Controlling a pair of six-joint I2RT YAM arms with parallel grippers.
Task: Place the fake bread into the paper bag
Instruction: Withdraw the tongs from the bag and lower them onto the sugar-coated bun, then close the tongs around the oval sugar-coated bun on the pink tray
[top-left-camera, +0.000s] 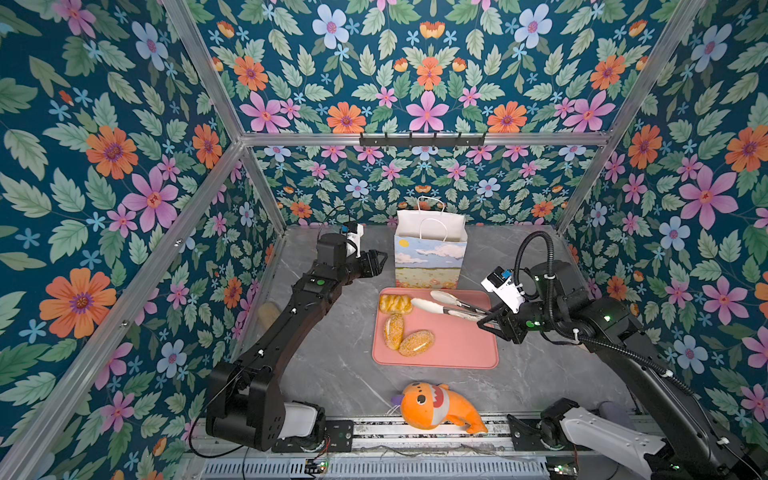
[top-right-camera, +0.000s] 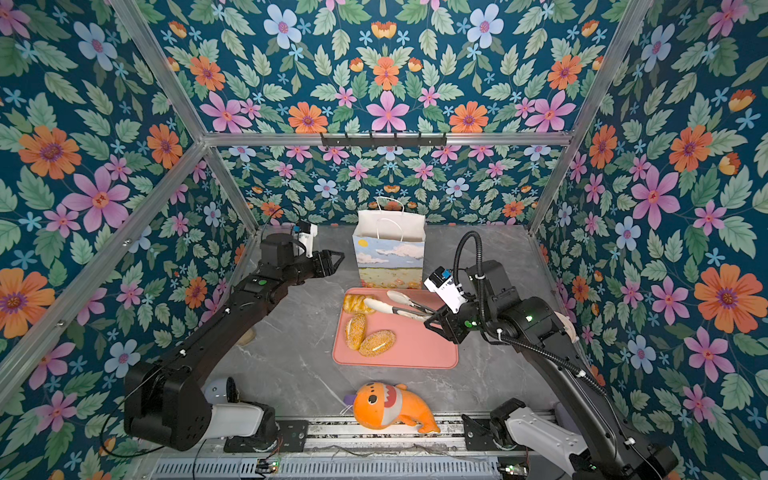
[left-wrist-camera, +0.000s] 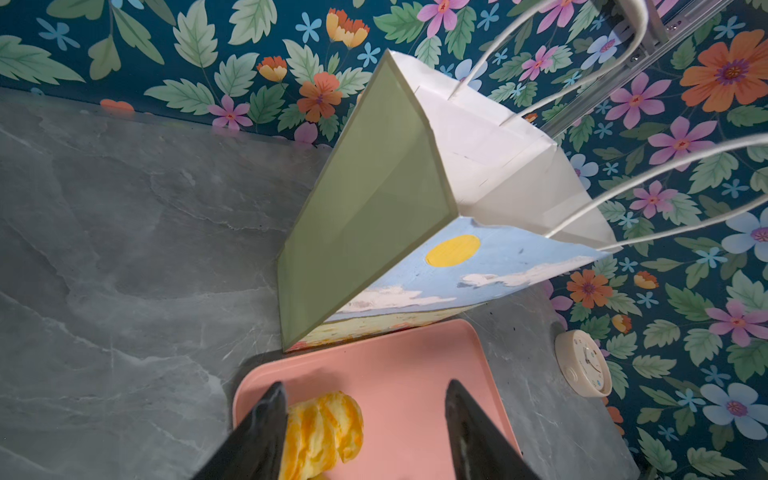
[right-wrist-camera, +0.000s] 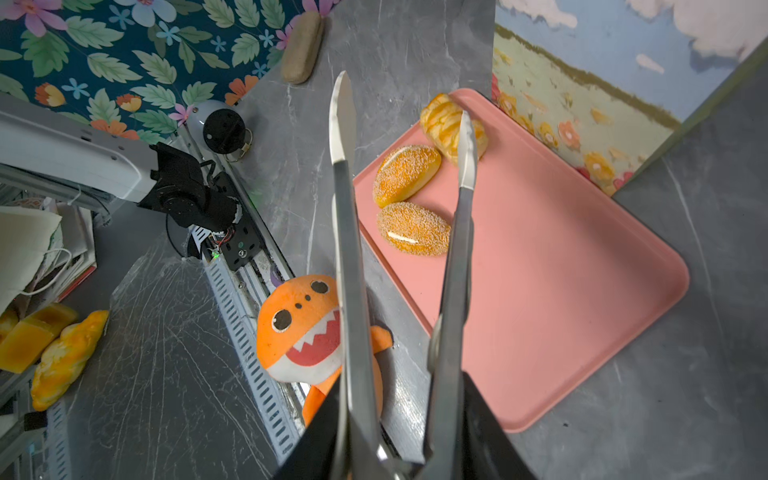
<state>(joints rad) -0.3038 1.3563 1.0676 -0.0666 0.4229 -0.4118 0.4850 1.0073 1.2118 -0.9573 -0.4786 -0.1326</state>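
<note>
The paper bag (top-left-camera: 430, 257) (top-right-camera: 388, 253) (left-wrist-camera: 374, 199) (right-wrist-camera: 582, 95) stands upright and open at the back of the table. In front of it, a pink tray (top-left-camera: 457, 349) (top-right-camera: 419, 353) (left-wrist-camera: 399, 365) (right-wrist-camera: 561, 270) holds fake bread: a striped braided bun (top-left-camera: 394, 303) (top-right-camera: 356, 303) (left-wrist-camera: 324, 432) (right-wrist-camera: 442, 120) and two sesame rolls (top-left-camera: 393, 330) (top-left-camera: 416, 343) (right-wrist-camera: 406, 174) (right-wrist-camera: 413, 228). My right gripper (top-left-camera: 492, 320) (top-right-camera: 436, 322) (right-wrist-camera: 399, 415) is shut on metal tongs (top-left-camera: 444, 305) (top-right-camera: 399, 305) (right-wrist-camera: 353, 249), whose white tips stand apart by the bun. My left gripper (top-left-camera: 380, 259) (top-right-camera: 336, 262) (left-wrist-camera: 365, 386) hangs open and empty left of the bag.
An orange plush fish (top-left-camera: 436, 407) (top-right-camera: 390, 409) (right-wrist-camera: 307, 328) lies at the table's front edge. A tan oblong block (top-left-camera: 268, 313) (right-wrist-camera: 302, 45) sits by the left wall and a small round clock (left-wrist-camera: 584, 363) by the right wall. A hook rail (top-left-camera: 422, 139) crosses the back wall.
</note>
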